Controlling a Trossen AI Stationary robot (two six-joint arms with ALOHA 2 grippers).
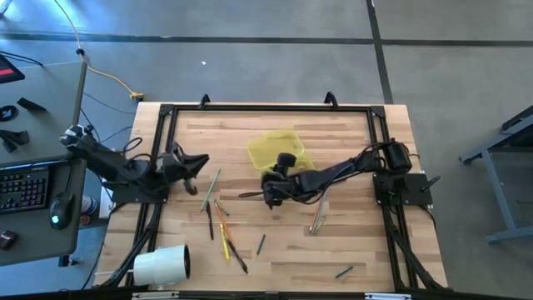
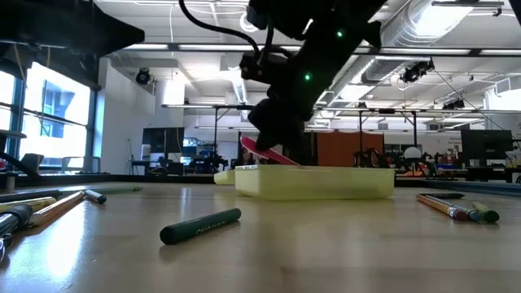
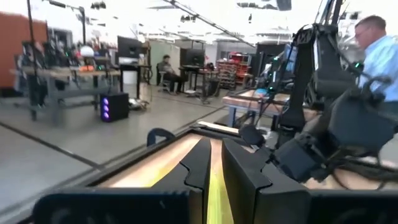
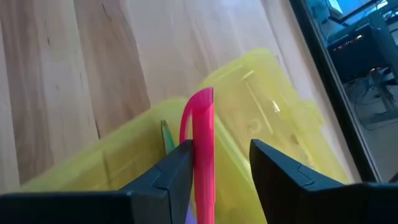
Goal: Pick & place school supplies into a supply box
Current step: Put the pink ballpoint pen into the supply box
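Supply box [image 1: 279,150]: one translucent yellow-green plastic case with rounded rectangular halves, lying open on the wooden table [image 1: 358,242] directly under the right gripper [image 4: 219,158].

Right gripper: jaws stand partly open. One pink handle loop [image 4: 200,134] rests against the inner face of one finger [image 4: 171,177]; the other finger is clear of it. Whether the loop is clamped cannot be told. In the right wrist view one green pencil tip [image 4: 166,135] shows inside the box beside that loop; the high view hides both under the arm.

Left gripper [image 1: 198,162]: positioned near the table's left edge, well apart from the box, jaws narrowly parted, nothing visible between them.

Loose supplies in the high view, all on the near side of the right gripper:
- about seven thin sticks in a cluster between the two grippers, including one pale green pencil [image 1: 211,190] and one yellow pencil [image 1: 224,242];
- one dark green marker [image 1: 261,242];
- one short green piece [image 1: 344,271];
- two pencils [image 1: 317,218] just beside the right arm.

One white cylinder roll [image 1: 163,265] lies at the near left corner.

The low view alone shows the box's low wall [image 2: 317,181] side-on, the pink piece [image 2: 264,152] tilted above its rim, and one round-bodied green marker [image 2: 200,226] in the foreground.

The left wrist view alone shows two people [image 3: 379,50] beyond the table.
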